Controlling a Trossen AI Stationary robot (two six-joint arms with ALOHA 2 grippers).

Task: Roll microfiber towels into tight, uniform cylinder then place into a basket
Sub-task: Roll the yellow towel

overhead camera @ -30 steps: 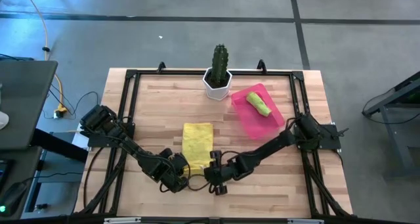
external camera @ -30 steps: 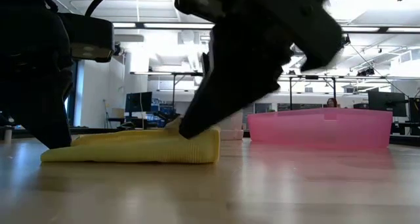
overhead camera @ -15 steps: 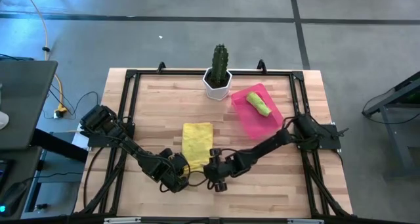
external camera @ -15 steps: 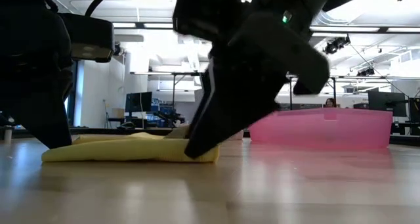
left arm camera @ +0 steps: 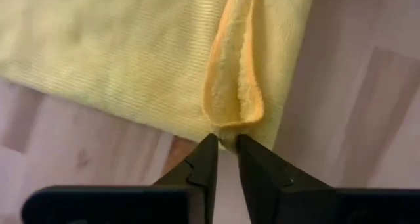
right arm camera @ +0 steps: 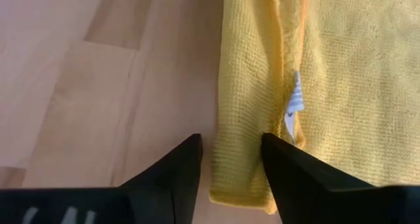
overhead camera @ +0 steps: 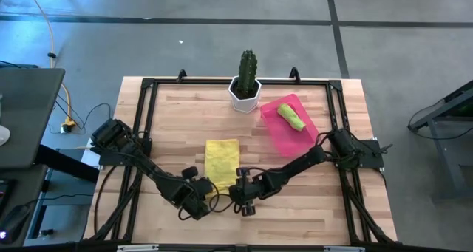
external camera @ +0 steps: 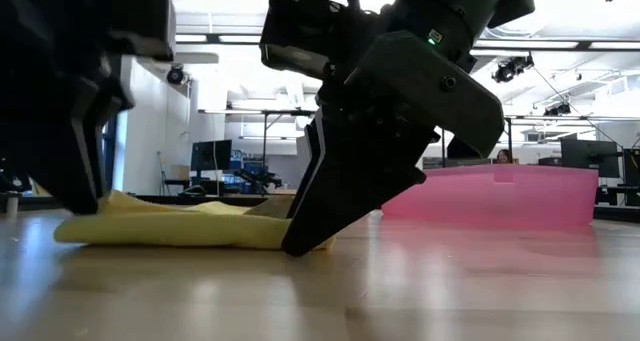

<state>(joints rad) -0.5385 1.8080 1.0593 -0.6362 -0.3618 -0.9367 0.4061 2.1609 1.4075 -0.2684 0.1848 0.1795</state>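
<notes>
Rolling: yellow towel (overhead camera: pixel 222 162) lying flat, unrolled.
Done: green towel (overhead camera: pixel 291 117) sitting rolled in basket (overhead camera: pixel 275 134).
Left gripper (left arm camera: pixel 224 142): fingers nearly together, pinching a hem fold.
Right gripper (right arm camera: pixel 231 152): fingers spread, straddling towel edge.

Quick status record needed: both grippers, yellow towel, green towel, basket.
left gripper: nearly shut, pinching a raised fold at the yellow towel's near edge
right gripper: open, straddling the towel's near corner edge
yellow towel: flat on table, not yet rolled
green towel: rolled, lying in the basket
basket: pink, right of the cactus pot
</notes>
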